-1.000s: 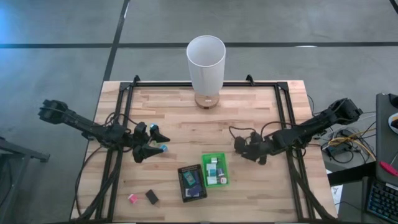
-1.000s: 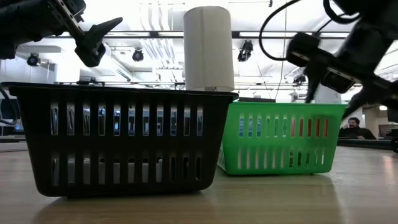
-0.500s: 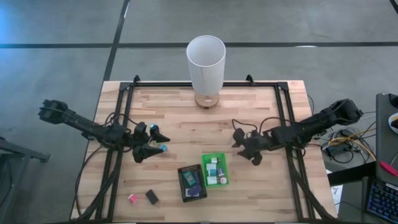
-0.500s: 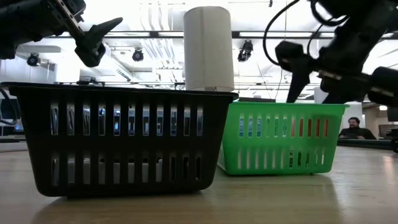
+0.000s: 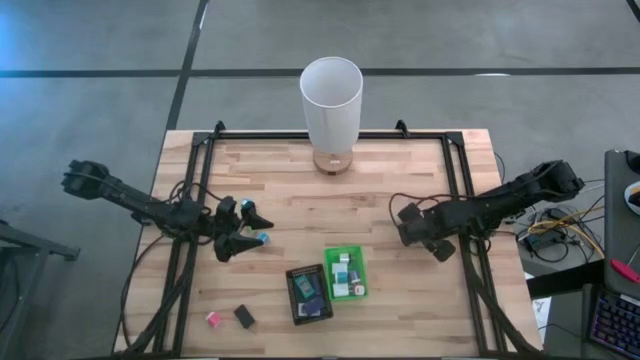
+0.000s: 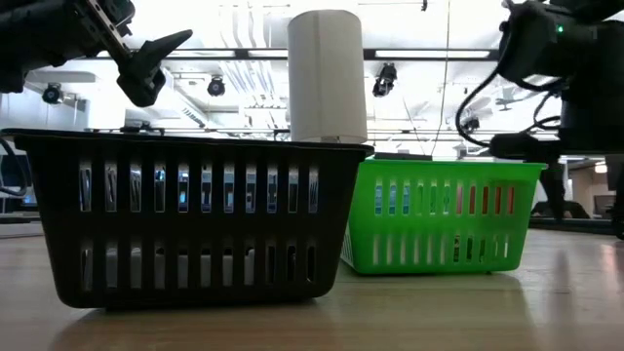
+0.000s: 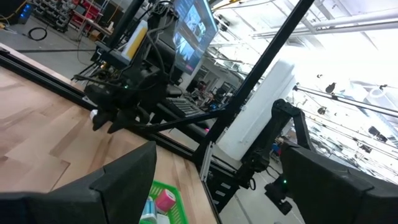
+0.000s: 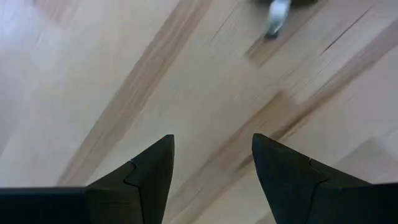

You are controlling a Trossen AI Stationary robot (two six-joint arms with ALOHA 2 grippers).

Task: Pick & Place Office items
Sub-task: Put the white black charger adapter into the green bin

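1. Two items sit loose to the left of the black tray (image 5: pixel 309 293), off its front corner: a pink block (image 5: pixel 212 319) and, just beside it, a black block (image 5: pixel 244 317). Both lie on bare table (image 5: pixel 300 215), apart from each other and from the tray.
2. More items are already sorted: small white, teal and pink pieces lie in the green tray (image 5: pixel 347 274), which touches the black tray's right side, and a few bluish pieces lie in the black tray itself.
3. Handling call: these look like tiny, light, rigid bits, likely plastic. They should not crush, but they could skid or flip if nudged. Best bet is a pinch straight down across the two flat sides, fingers closing evenly.
4. The left gripper (image 5: pixel 250 228) hovers left of the black tray and behind the loose blocks, fingers spread wide, nothing between them.
5. The right gripper (image 5: pixel 424 235) hangs right of the green tray, near the table's right rail, pointing down at bare wood; its fingers stand partly apart with nothing between them.
6. A small white piece (image 8: pixel 278 12) lies on the wood ahead of the right gripper; what it is cannot be told.
7. The white cylinder (image 5: pixel 331 100) stands well behind both trays at the table's back edge.
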